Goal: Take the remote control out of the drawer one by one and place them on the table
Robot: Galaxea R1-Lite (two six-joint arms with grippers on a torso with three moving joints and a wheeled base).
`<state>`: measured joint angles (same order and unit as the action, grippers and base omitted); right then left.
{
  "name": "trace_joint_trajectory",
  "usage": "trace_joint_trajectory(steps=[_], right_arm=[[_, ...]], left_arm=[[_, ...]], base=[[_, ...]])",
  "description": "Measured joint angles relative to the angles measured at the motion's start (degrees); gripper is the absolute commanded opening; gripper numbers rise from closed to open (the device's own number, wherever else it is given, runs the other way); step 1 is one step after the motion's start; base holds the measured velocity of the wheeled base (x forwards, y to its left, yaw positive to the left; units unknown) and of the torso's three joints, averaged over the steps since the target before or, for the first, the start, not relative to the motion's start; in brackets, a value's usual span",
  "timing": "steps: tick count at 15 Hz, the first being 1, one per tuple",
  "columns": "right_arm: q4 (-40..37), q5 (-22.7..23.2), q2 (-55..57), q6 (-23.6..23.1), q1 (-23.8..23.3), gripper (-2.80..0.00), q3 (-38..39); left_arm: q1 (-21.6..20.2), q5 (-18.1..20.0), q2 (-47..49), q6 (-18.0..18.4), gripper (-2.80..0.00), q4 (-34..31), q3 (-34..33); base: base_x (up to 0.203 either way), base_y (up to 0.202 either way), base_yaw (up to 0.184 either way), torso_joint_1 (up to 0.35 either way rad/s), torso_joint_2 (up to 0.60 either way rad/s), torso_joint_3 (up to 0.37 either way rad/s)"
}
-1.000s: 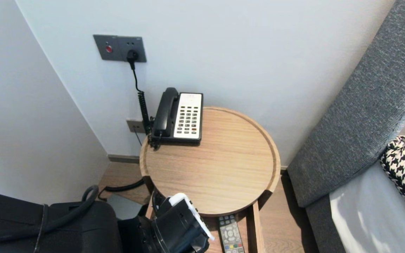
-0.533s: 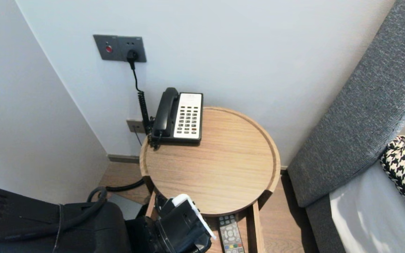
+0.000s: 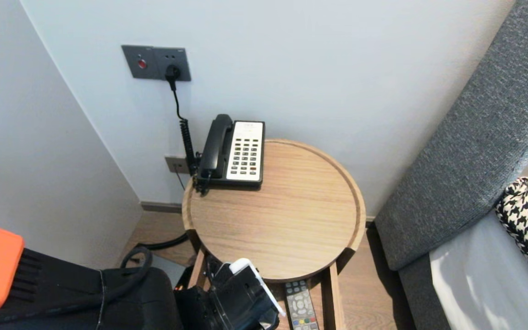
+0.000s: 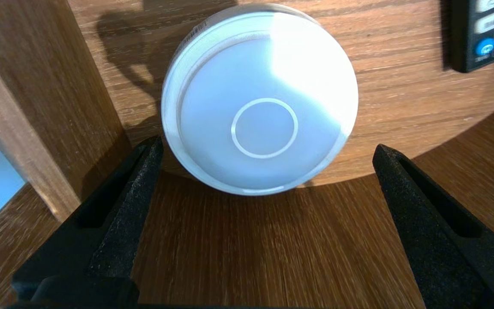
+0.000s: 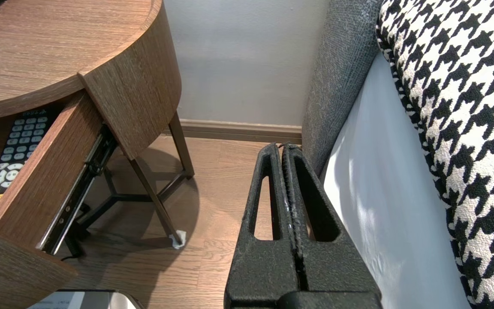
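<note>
Disc (image 4: 260,103), smooth, probably light and slippery, sits just ahead of the spread jaws of left gripper (image 4: 268,143); take it across the rim. Right gripper (image 5: 287,148) clenched, parked.

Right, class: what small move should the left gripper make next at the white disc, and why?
Probably ease the left gripper forward: its fingers stand wide open, but the white disc lies mostly beyond their tips, not yet between them. The right gripper is parked, shut.

text: none legible | phone keypad (image 3: 244,158): marks too small | remote buttons (image 3: 301,308): unreadable
</note>
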<state>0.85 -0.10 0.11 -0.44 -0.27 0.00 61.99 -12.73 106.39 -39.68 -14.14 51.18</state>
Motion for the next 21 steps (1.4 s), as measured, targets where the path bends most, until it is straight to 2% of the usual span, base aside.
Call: trace_joint_trajectory(steps=[8, 9, 18, 21], right_arm=[[0.0, 0.0, 0.0, 0.0, 0.0, -2.8, 0.0], [0.0, 0.0, 0.0, 0.0, 0.0, -2.8, 0.0], [0.0, 0.0, 0.0, 0.0, 0.0, -2.8, 0.0], [0.0, 0.0, 0.0, 0.0, 0.0, -2.8, 0.0]], left_arm=[[0.0, 0.1, 2.0, 0.1, 0.0, 1.2, 0.3], [0.0, 0.1, 2.2, 0.3, -2.8, 1.2, 0.4], [0.2, -0.1, 2.2, 1.0, -2.8, 1.4, 0.2], [0.2, -0.2, 0.5, 2.3, -2.8, 1.2, 0.5]], base=[[0.0, 0.0, 0.0, 0.0, 0.0, 0.0], [0.0, 0.0, 0.0, 0.0, 0.0, 0.0], [0.0, 0.0, 0.0, 0.0, 0.0, 0.0], [0.0, 0.0, 0.0, 0.0, 0.0, 0.0]])
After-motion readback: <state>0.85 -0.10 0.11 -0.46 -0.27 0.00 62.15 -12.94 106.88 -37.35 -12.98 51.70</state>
